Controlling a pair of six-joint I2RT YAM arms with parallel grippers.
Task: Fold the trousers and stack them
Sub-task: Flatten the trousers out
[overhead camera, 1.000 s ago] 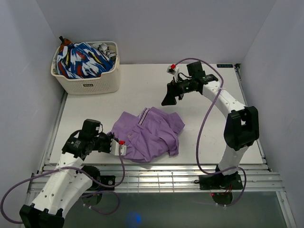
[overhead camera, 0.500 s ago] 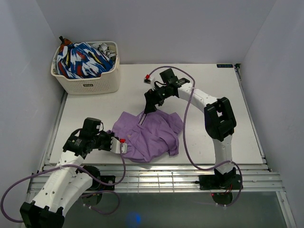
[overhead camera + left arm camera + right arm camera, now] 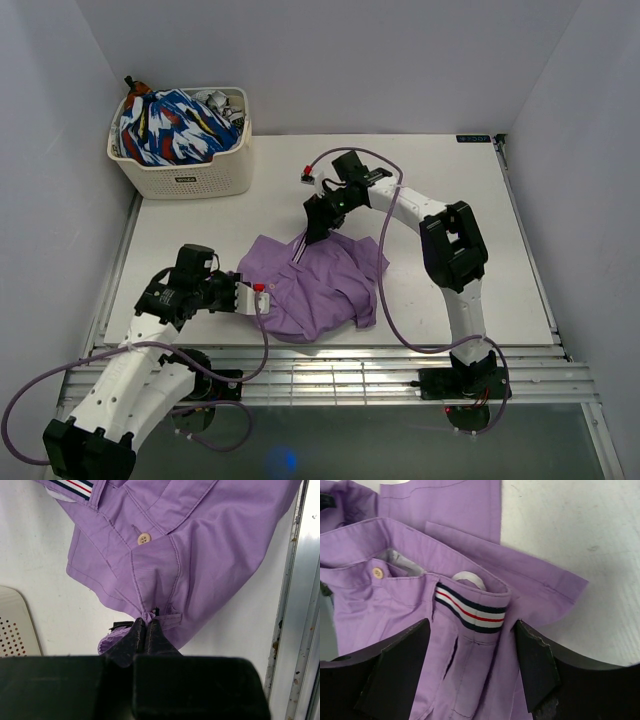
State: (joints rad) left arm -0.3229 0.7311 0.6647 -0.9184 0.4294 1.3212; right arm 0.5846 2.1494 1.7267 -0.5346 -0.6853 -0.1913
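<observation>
Purple trousers (image 3: 320, 285) lie crumpled on the white table's near middle. My left gripper (image 3: 243, 297) is shut on a fold at their left edge, seen pinched between the fingers in the left wrist view (image 3: 145, 625). My right gripper (image 3: 315, 228) hangs open over the far edge of the trousers. In the right wrist view the two fingers stand wide apart on either side of the striped waistband (image 3: 470, 614), with a cream button (image 3: 378, 572) to the left. The trousers fill most of the left wrist view (image 3: 200, 545).
A cream laundry basket (image 3: 185, 178) full of patterned clothes stands at the far left corner. The table's metal front rail (image 3: 330, 352) runs just below the trousers. Grey walls close in on both sides.
My right arm has shifted a little left along the trousers' far edge and lowered onto the waistband. The left gripper has stayed on the left edge.
</observation>
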